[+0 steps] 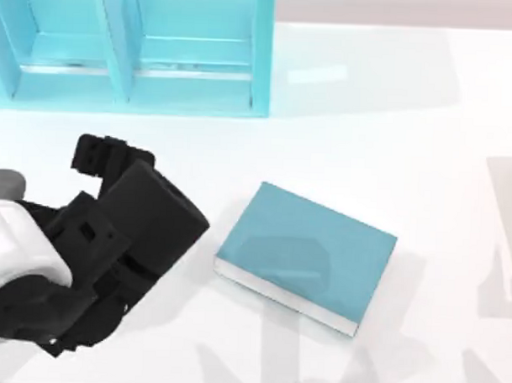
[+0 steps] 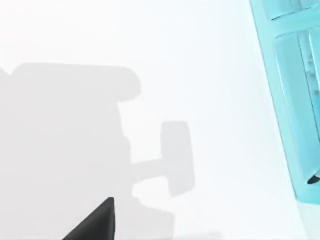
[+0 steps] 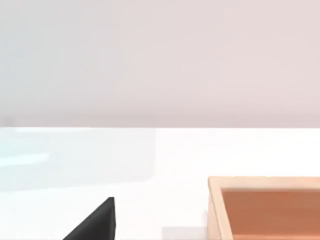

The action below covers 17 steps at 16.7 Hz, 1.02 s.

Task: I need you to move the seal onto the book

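The book [image 1: 308,252] lies flat near the middle of the table, with a teal-blue cover and white page edges facing the front. The seal is hidden from me. My left arm reaches in from the left, and its black gripper [image 1: 106,153] hangs over the table to the left of the book, well apart from it. One dark fingertip [image 2: 95,222] edges into the left wrist view above bare white table and the arm's own shadow. A dark fingertip [image 3: 95,222] of my right gripper edges into the right wrist view.
A large teal shelf unit [image 1: 131,48] with compartments stands along the back left; its edge [image 2: 295,100] appears in the left wrist view. An orange-brown box-like thing with a paler rim [image 3: 265,210] sits close in the right wrist view.
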{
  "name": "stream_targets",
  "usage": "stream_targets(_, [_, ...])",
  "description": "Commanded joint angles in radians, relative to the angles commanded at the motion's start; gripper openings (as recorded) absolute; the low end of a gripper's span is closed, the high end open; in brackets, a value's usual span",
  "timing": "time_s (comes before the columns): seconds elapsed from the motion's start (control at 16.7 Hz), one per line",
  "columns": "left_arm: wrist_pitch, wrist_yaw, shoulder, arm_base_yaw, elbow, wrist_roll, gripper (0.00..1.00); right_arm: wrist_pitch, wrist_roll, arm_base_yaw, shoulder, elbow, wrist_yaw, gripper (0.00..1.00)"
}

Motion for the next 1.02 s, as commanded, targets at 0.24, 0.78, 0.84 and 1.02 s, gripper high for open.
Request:
stream_targets(0.24, [0.174,0.191,-0.309,0.24,-0.195,0.56,1.0,0.0,0.0,0.0,0.0,0.0,0.0,1.0])
stream_targets(0.78, [0.485,0.585,-0.939,0.688,-0.588,1.639,1.0,0.0,0.0,0.0,0.0,0.0,0.0,1.0])
stream_targets(0.84, [0.511,0.62,-0.995,0.724,-0.621,1.725,1.0,0.0,0.0,0.0,0.0,0.0,0.0,1.0])
stream_targets(1.02, [0.575,0.703,-1.13,0.81,-0.697,1.92,1.0,0.0,0.0,0.0,0.0,0.0,0.0,1.0])
